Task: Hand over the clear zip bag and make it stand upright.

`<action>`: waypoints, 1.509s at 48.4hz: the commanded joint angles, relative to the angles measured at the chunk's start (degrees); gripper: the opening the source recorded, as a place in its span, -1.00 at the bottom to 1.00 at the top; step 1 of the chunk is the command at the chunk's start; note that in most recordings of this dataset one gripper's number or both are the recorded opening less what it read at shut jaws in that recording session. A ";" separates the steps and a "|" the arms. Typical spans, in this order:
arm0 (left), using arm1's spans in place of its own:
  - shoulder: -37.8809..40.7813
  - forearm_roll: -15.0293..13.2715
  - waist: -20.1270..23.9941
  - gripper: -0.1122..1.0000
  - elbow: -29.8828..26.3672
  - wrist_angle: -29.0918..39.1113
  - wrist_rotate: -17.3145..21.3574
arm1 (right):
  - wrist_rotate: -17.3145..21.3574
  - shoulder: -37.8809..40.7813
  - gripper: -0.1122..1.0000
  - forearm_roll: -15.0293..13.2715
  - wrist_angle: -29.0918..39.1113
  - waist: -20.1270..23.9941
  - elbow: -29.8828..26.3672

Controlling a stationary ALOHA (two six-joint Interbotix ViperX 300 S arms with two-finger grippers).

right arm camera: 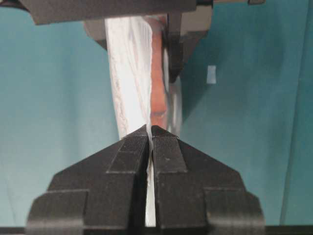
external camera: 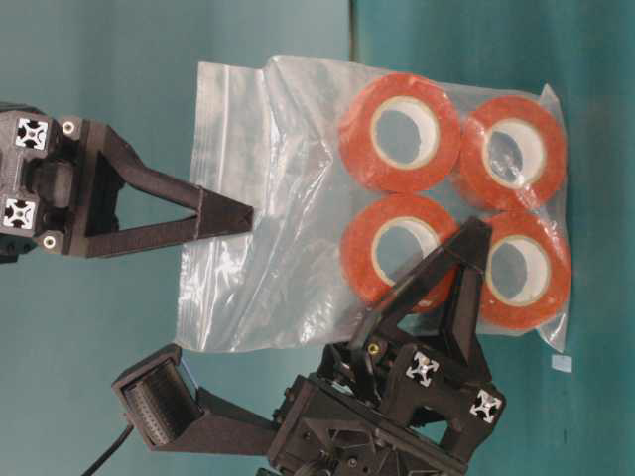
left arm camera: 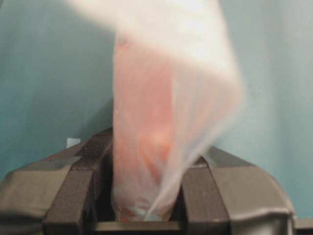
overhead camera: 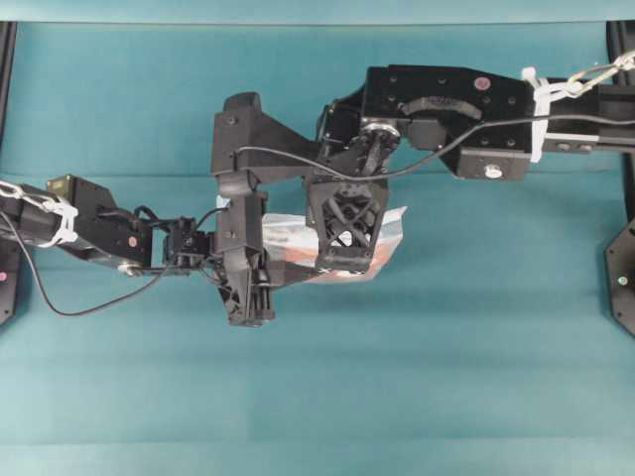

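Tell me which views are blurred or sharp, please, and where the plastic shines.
Left wrist view: the clear zip bag is strongly blurred, too close to the lens. Right wrist view: sharp on the right tool. Table-level view: sharp, with soft glare on the crinkled plastic. Overhead view: even light.

Overhead view straight down on teal table [overhead camera: 417, 377]; table-level view close, rotated sideways; both wrist views along own fingers, sharing the clear zip bag [external camera: 298, 198].
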 commanded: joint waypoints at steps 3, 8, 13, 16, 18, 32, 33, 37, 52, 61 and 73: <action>-0.44 0.09 0.18 -0.36 -0.79 -0.35 0.26 | 0.88 -1.85 -0.74 0.26 -0.62 0.26 -0.09; -0.44 0.09 0.18 -0.36 -0.79 -0.35 0.26 | 1.05 -2.20 -0.66 0.26 -0.35 0.35 0.26; -0.44 0.18 0.18 -0.36 -0.79 -0.35 0.26 | 1.23 -2.90 -0.37 0.53 0.44 0.62 0.97; -0.44 0.18 0.18 -0.36 -0.79 -0.35 0.26 | 1.49 -3.43 -0.05 0.62 0.53 0.70 1.32; -0.44 0.09 0.18 -0.36 -0.88 -0.35 0.26 | 1.85 -3.96 0.17 0.53 0.44 0.88 1.49; -0.62 0.18 0.18 -0.36 -0.88 -0.35 0.26 | 2.81 -10.28 0.74 -0.70 -0.18 0.88 5.80; -0.62 0.09 0.18 -0.36 -0.88 -0.35 0.26 | 2.81 -11.16 0.74 -1.14 -0.35 0.88 6.68; -0.62 0.09 0.18 -0.36 -0.88 -0.35 0.26 | 2.81 -13.71 0.74 -1.93 -1.49 0.70 9.32; -0.70 0.09 0.09 -0.36 -0.79 -0.26 0.35 | 5.54 -22.15 0.74 -2.11 -8.79 -0.70 17.67; -0.70 0.18 0.09 -0.36 -0.88 -0.26 0.26 | 5.89 -25.93 0.74 -2.11 -12.13 -0.79 22.06; -0.79 0.18 0.00 -0.36 -0.62 -0.26 0.26 | 6.06 -32.61 0.74 -2.20 -18.98 -1.76 29.00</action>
